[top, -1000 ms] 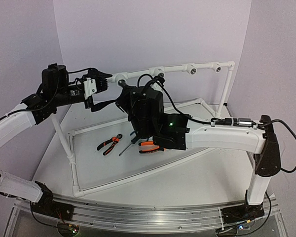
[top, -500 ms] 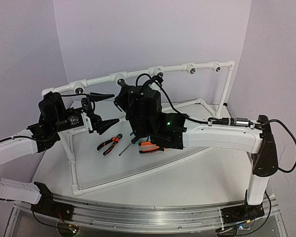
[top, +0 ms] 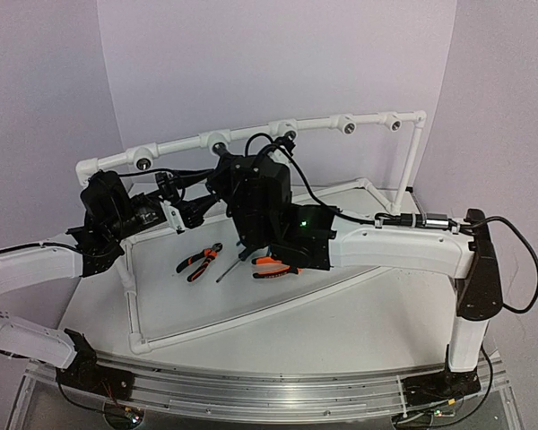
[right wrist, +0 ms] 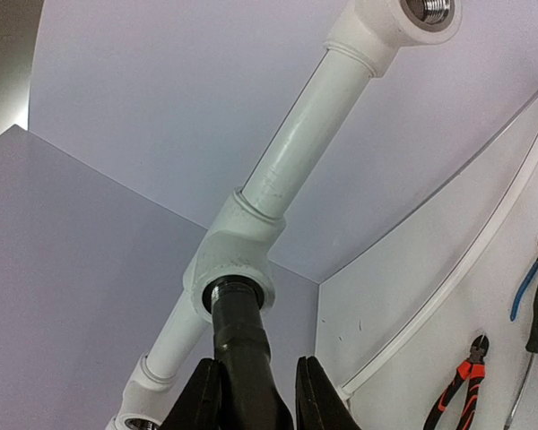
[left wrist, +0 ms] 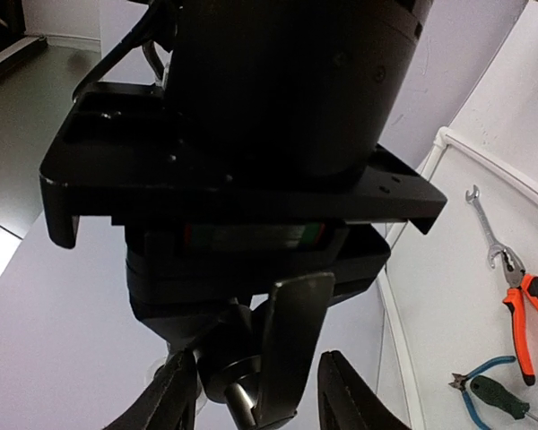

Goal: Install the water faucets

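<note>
**Left arm (top: 27, 264) dropped below the white plastic pipe rail (top: 316, 125)**

Right gripper (right wrist: 258, 381) pinches the small black cylindrical tap (right wrist: 240, 336). The tap's long axis points up into the white tee fitting's round socket (right wrist: 229, 255), with its tip inside the mouth. The next socket (right wrist: 403, 22) holds a metal thread ring. Left gripper (left wrist: 255, 405), lower than a second ago, closes its fingers beside what seems to be the tap's bent lever.
</note>
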Robot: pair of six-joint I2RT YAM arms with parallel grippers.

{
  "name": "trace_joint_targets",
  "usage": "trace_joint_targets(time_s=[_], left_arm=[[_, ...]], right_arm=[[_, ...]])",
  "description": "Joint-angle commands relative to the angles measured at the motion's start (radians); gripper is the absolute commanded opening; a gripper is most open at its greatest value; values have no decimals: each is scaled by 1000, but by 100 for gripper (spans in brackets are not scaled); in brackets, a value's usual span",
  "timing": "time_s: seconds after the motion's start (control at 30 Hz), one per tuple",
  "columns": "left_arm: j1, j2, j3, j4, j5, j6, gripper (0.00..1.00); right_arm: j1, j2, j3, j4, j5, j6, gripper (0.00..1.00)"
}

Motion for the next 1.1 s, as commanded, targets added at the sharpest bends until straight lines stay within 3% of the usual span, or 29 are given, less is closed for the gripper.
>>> trace_joint_targets(time_s=[0.0,0.2,0.4,0.63,0.83,1.07], left_arm=[[-3,1,19,34,-42,-12,32],[-2,-9,23,-9,-69,-22,1],[4,-37,8,-52,-72,-38,0],[60,-56,22,-95,-30,-92,0],[112,-61,38,-138,41,-141,0],[123,-43,110,-202,26,-248,0]], right_arm=[[-17,11,48,45,-6,3,0],[-16,7,40,45,-13,-9,0],[-17,-6,18,44,-41,-42,2],[-15,-55,-38,68,-117,-169,36],[-10,-124,-114,139,-163,-324,46],[-3,-206,-141,166,-278,-579,55]])
